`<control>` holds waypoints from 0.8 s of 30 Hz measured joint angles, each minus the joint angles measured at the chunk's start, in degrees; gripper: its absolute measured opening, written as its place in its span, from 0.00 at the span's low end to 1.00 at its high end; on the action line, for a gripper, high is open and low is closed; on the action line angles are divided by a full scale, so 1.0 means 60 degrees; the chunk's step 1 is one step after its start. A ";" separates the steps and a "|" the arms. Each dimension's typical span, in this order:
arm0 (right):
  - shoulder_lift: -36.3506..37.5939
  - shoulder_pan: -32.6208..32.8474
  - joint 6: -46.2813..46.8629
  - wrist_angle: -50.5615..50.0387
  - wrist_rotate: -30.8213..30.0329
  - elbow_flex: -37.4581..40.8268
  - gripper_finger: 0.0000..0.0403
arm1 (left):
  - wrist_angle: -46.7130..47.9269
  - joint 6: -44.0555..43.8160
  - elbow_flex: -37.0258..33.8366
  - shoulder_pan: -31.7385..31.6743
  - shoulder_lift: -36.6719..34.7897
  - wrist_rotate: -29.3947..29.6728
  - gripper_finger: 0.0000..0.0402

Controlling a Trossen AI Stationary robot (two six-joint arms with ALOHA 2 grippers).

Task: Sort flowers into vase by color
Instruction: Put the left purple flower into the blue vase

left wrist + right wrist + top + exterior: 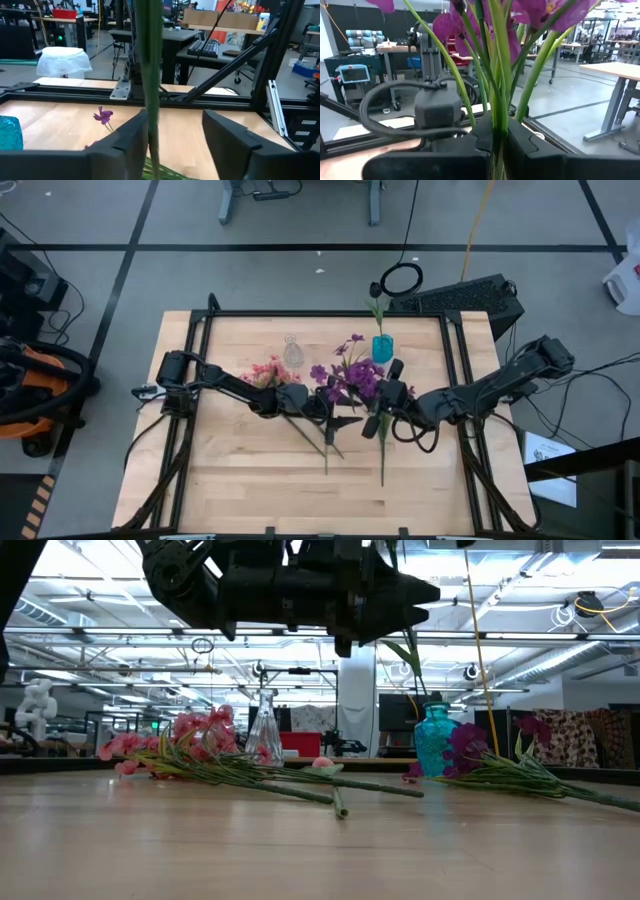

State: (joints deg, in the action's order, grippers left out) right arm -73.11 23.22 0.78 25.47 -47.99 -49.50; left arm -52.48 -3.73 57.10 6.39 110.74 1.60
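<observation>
My right gripper [495,136] is shut on a purple spray [530,15] and sits raised over the table's middle [383,395]. My left gripper [175,137] is open and faces it from the left [320,406]. A green stem [150,75] stands upright between the left fingers, close to one of them. Pink sprays [265,372] lie on the wood beside a clear vase [292,352]. More purple sprays [480,755] lie flat near the blue vase [382,348], which holds one green stem [378,310]. My right gripper pinches the purple spray's bunched green stems [496,117] between its two fingers, coming level from the table's right and lying across them. The spray stands upright and lifted, with its blossoms above the fingers. My left gripper: the stem runs along one finger [131,142]; whether they touch I cannot tell.
Loose stems [327,445] stretch from the piles toward the near edge. Both vases stand toward the far side. A black metal frame [300,314] borders the tabletop. Bare wood [240,480] lies toward the near left corner.
</observation>
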 joint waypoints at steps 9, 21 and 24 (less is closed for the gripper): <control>0.0348 0.0095 -0.0321 -0.0031 -0.0001 0.0000 0.03 | 0.0398 -0.0054 0.0000 -0.0185 0.0000 0.0103 0.34; 0.0348 0.0095 -0.0247 -0.0201 0.0007 0.0000 0.03 | 0.0448 0.0004 0.0000 -0.0178 0.0000 0.0048 0.05; 0.0348 0.0135 0.0062 -0.0411 0.0000 0.0000 0.06 | 0.0777 0.0011 0.0000 -0.0216 -0.0016 0.0034 0.03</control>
State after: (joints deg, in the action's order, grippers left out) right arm -71.02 24.03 1.15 23.00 -47.99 -49.50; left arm -47.81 -3.67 57.10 5.10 110.64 1.81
